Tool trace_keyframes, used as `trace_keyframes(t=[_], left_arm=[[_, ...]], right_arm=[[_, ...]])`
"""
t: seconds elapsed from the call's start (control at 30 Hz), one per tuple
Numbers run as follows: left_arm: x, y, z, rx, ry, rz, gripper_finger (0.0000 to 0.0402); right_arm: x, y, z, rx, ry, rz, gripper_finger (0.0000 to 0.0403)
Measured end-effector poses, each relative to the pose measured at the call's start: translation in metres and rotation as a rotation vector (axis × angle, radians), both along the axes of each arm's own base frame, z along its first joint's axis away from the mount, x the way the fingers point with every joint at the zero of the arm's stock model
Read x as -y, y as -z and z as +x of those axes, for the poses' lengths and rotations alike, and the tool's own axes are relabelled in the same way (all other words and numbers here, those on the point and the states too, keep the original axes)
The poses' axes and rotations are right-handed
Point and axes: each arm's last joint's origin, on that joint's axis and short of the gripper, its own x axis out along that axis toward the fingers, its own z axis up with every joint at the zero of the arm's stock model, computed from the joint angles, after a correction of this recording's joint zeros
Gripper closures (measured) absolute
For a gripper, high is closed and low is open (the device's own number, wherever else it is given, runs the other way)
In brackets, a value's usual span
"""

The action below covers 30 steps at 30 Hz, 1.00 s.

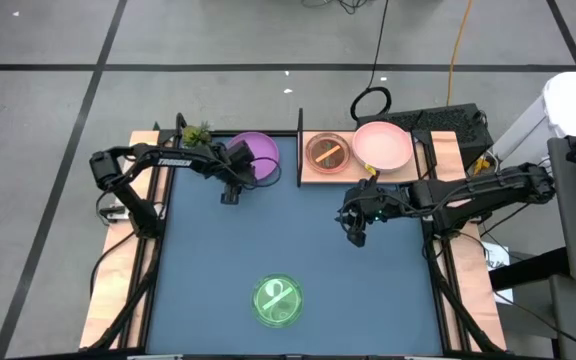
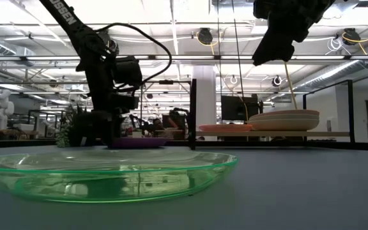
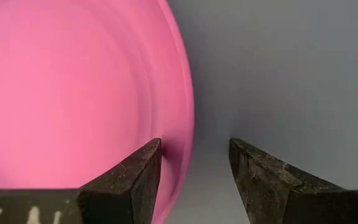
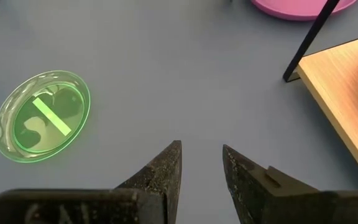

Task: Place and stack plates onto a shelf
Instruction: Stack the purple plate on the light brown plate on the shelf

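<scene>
The purple plate (image 1: 258, 150) lies flat on the blue table just left of the shelf's black upright (image 1: 299, 148). My left gripper (image 3: 194, 165) is open at the plate's near rim (image 3: 188, 124), one finger over the bowl (image 3: 143, 171) and one outside it (image 3: 247, 171). I see no touch. The shelf (image 1: 313, 175) carries the orange-brown plate (image 1: 328, 152) and the pink plate (image 1: 383, 146). The green translucent plate (image 1: 277, 301) with its stick piece lies near the table's near edge. My right gripper (image 4: 202, 165) is open and empty, raised above the table (image 2: 272, 48) in front of the shelf.
A small green plant (image 1: 196, 132) stands at the far edge, left of the purple plate. Wooden side rails (image 1: 118, 290) run along both sides of the table. Open blue surface (image 1: 268, 230) lies between the two grippers and the green plate.
</scene>
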Motion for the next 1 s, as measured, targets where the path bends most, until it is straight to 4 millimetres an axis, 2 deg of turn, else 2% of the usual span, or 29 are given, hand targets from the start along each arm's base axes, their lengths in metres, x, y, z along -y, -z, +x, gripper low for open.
trace_keyframes(t=[0.1, 0.47, 0.6, 1.0], left_arm=[[0.000, 0.000, 0.001, 0.002, 0.017, 0.008, 0.0229], [-0.001, -0.002, 0.002, 0.002, 0.004, 0.058, 0.0387], [0.005, -0.008, 0.003, -0.002, -0.002, 0.079, 0.0389], [0.041, -0.058, -0.003, 0.127, 0.038, 0.129, 0.0391]], right_arm=[[0.000, 0.000, 0.000, 0.000, 0.000, 0.000, 0.0300], [0.000, -0.001, 0.001, 0.016, 0.005, 0.007, 0.0300], [0.000, -0.002, 0.002, 0.026, 0.004, 0.011, 0.0300], [0.000, -0.016, -0.007, 0.113, 0.035, 0.061, 0.0300]])
